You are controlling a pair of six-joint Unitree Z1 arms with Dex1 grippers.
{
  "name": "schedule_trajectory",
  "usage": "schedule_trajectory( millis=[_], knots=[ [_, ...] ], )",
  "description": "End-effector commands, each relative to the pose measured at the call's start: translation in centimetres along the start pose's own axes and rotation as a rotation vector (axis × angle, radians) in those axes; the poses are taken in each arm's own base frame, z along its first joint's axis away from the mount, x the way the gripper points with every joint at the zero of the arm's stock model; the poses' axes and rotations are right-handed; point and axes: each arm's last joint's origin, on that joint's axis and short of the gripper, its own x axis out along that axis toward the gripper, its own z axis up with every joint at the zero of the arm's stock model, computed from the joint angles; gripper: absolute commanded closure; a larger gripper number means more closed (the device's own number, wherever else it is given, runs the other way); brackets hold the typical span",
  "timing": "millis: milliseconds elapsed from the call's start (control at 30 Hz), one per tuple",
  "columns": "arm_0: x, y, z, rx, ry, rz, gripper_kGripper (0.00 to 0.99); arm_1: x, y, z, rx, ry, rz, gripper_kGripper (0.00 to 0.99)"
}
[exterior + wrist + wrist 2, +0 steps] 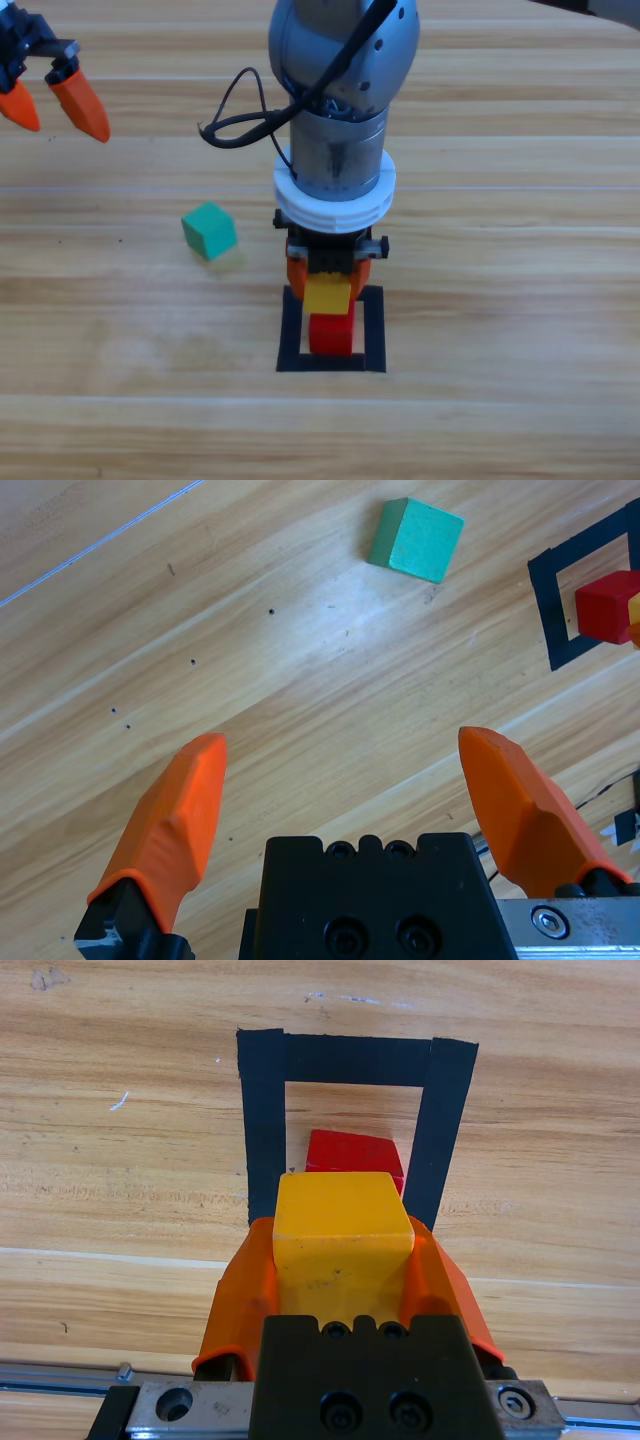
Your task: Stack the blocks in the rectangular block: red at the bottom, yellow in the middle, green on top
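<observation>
Right orange two-jawed tool [325, 285] at picture centre, pinching small matte yellow cube [326, 296] just above small matte red cube [331, 335]; contact between the two cubes unclear. Red cube inside flat black tape rectangle [291, 330], long axis running away from the arm on the wooden surface [500, 300]. Small teal-green cube [209, 231] lying left of the rectangle, turned askew. Left tool [52, 97] waiting top left, jaws spread. The high view and the right wrist view show both jaws flanking the yellow cube's sides.
</observation>
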Motion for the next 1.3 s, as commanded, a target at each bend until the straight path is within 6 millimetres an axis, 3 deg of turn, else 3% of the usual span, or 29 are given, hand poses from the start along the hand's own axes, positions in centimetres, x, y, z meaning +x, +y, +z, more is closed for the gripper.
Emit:
schedule_trajectory(
  millis=[33, 800, 833, 900, 933, 1000, 1200, 1300],
  knots=[
    [2.6, 0.5, 1.0, -0.022, 0.048, -0.027, 0.000, 4.1, 0.9, -0.6, -0.016, 0.035, -0.084, 0.910],
    [3.9, -0.1, 1.6, -0.028, 0.072, -0.013, 0.000, 5.8, 1.0, -0.4, -0.014, 0.040, -0.116, 0.899],
    [4.0, -0.1, 1.7, -0.028, 0.072, -0.013, 0.000, 5.9, 1.0, -0.3, -0.015, 0.041, -0.115, 0.809],
    [4.1, -0.1, 1.7, -0.030, 0.074, -0.013, 0.000, 6.1, 1.1, -0.3, -0.021, 0.044, -0.114, 0.255],
    [4.1, -0.1, 1.7, -0.031, 0.075, -0.014, 0.000, 5.8, 1.1, -0.3, -0.023, 0.041, -0.112, 0.037],
    [4.3, 0.0, 1.8, -0.033, 0.077, -0.014, 0.000, 4.4, 0.9, -0.3, -0.030, 0.004, -0.104, 0.000],
    [4.7, 0.1, 2.0, -0.043, 0.081, -0.014, 0.000, -3.0, 0.0, -1.0, -0.046, -0.171, -0.056, 0.000],
    [4.8, 0.1, 2.1, -0.052, 0.081, -0.014, 0.000, -4.9, -0.3, -1.3, -0.059, -0.201, -0.032, 0.000]
  ],
)
